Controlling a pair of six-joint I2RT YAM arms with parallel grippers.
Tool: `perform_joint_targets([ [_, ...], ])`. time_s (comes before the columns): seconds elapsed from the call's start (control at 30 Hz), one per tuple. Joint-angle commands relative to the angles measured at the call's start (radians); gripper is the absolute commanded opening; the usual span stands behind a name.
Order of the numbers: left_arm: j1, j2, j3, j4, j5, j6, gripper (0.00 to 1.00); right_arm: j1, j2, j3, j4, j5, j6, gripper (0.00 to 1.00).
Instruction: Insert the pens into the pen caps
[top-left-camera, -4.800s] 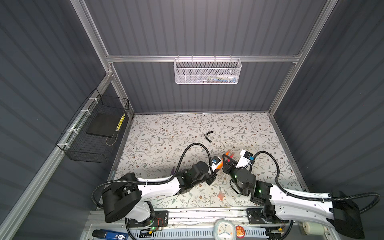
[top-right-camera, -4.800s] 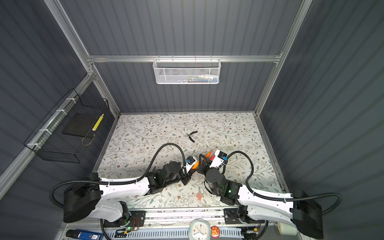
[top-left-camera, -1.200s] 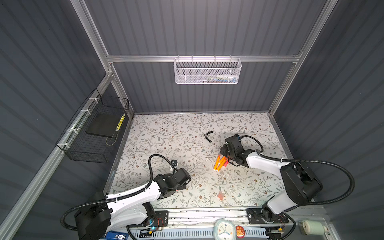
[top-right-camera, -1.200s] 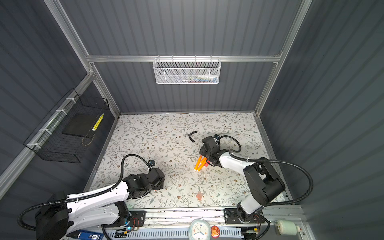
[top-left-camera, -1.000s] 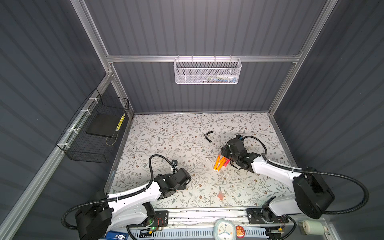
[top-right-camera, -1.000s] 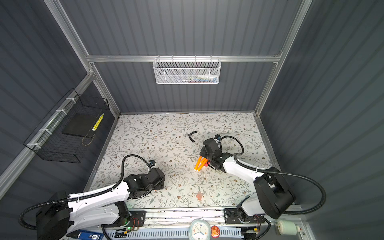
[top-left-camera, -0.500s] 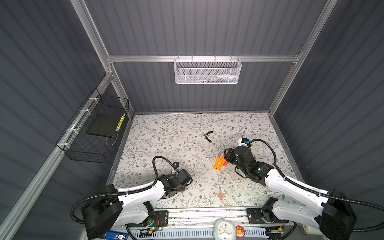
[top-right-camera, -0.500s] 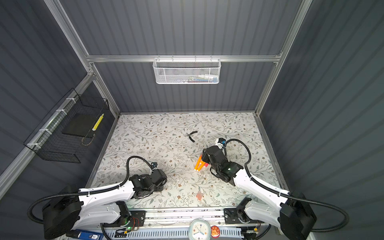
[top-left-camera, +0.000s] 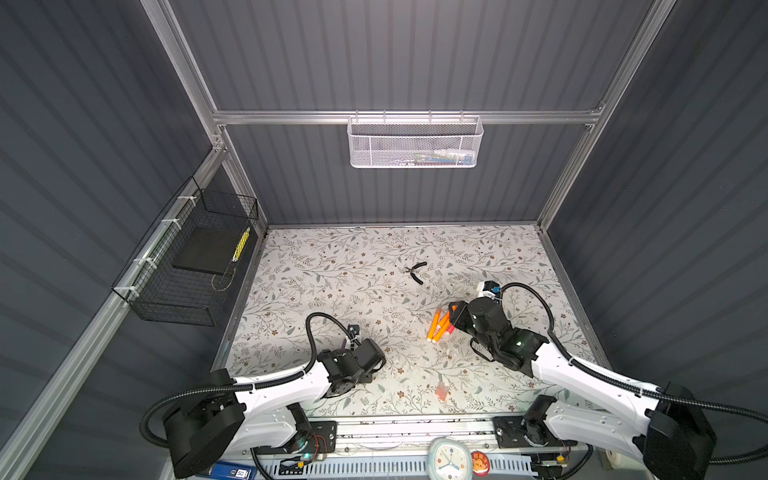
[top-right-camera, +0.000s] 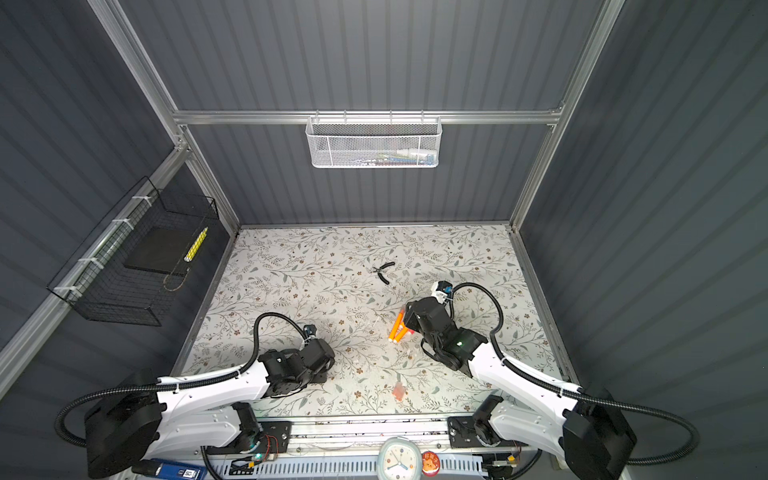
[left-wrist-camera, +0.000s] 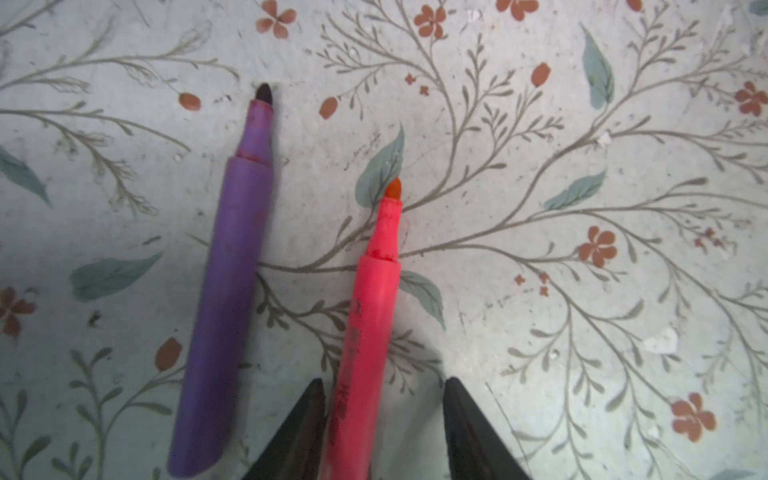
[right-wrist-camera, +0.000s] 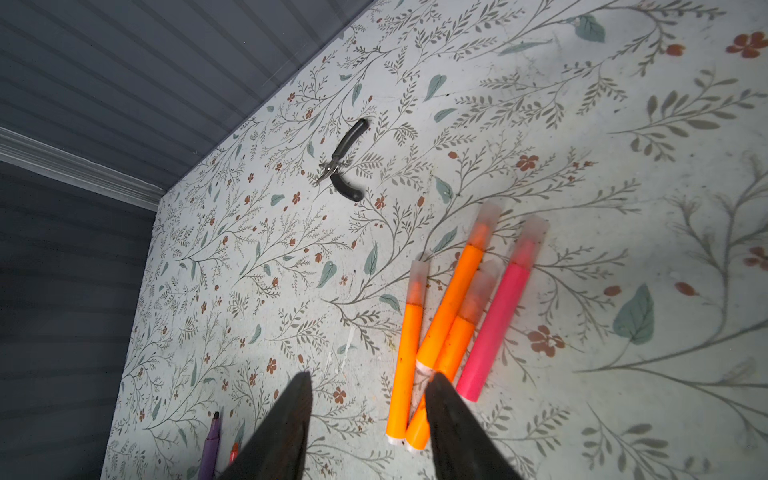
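The left gripper (left-wrist-camera: 383, 380) is low over the tabletop (top-left-camera: 332, 282), jaws open and straddling the uncapped pink-red pen (left-wrist-camera: 374, 299). One jaw touches its barrel and the other stands clear. The uncapped purple pen (left-wrist-camera: 224, 291) lies just beside it. The right gripper (right-wrist-camera: 370, 376) has its jaws open with nothing between them, near three orange pens (right-wrist-camera: 449, 307) and a capped pink pen (right-wrist-camera: 498, 320). All four wear translucent caps (right-wrist-camera: 488, 216). The pliers (right-wrist-camera: 345, 160) lie well apart.
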Motion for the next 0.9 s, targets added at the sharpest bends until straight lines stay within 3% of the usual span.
perform_joint_targets([
  [0.0, -0.033, 0.002, -0.029, -0.064, 0.068, -0.054, 0.47, 0.007, 0.021, -0.006, 0.019, 0.002, 0.008, 0.48],
  [0.2, -0.088, 0.04, -0.015, -0.086, 0.027, -0.094, 0.42, 0.016, 0.035, -0.007, 0.039, -0.002, 0.011, 0.48],
  [0.33, -0.095, 0.105, 0.004, -0.089, -0.003, -0.104, 0.29, 0.019, 0.035, -0.004, 0.043, -0.009, 0.012, 0.48],
  [0.6, -0.113, 0.184, 0.028, -0.081, -0.039, -0.123, 0.13, 0.03, 0.03, -0.024, 0.062, -0.002, 0.021, 0.48],
  [0.87, -0.113, 0.16, 0.097, 0.008, -0.049, -0.056, 0.09, 0.079, -0.02, -0.091, 0.176, 0.004, 0.027, 0.51],
])
